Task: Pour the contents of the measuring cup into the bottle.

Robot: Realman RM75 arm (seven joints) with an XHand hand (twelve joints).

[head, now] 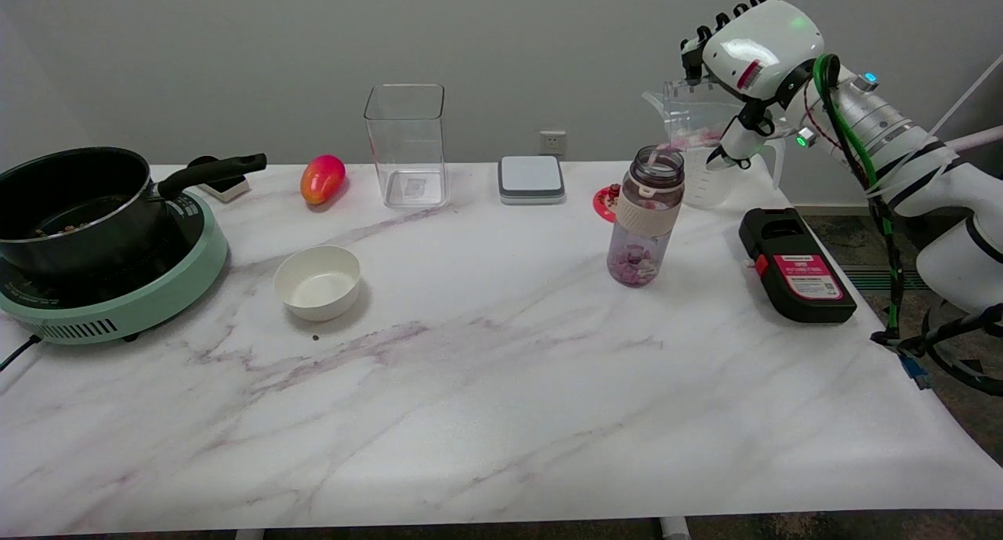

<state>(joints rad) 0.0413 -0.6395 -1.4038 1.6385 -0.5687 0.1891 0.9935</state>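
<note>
The measuring cup (700,136) is held in the air by the right hand (748,62), whose fingers are wrapped round the clear wall from the far side while the thumb presses on the near side beside the handle. The cup is raised above the table's (486,383) far right part and appears tipped well over, its spout turned toward the picture's left, where the bottle (646,217) stands upright just below and beside it. The bottle's mouth is open, and pinkish and pale pieces (633,262) are seen lying in its bottom; a small heap of the same kind is seen inside the cup near its lower wall. From this it is judged that the pour is under way or partly done: some of the contents have been delivered, some are left in the cup, and a steeper tip over the mouth is probably needed. Whether anything is falling at this instant cannot be told. A small red round object (605,203) lies just behind the bottle, and a black device with a red label (795,266) lies to its right. Farther left are set a grey-topped box (531,179), a clear square container (407,145), a mango-like fruit (322,179), a white bowl (317,282) and a black pot (74,207) on a green cooker (117,297).
</note>
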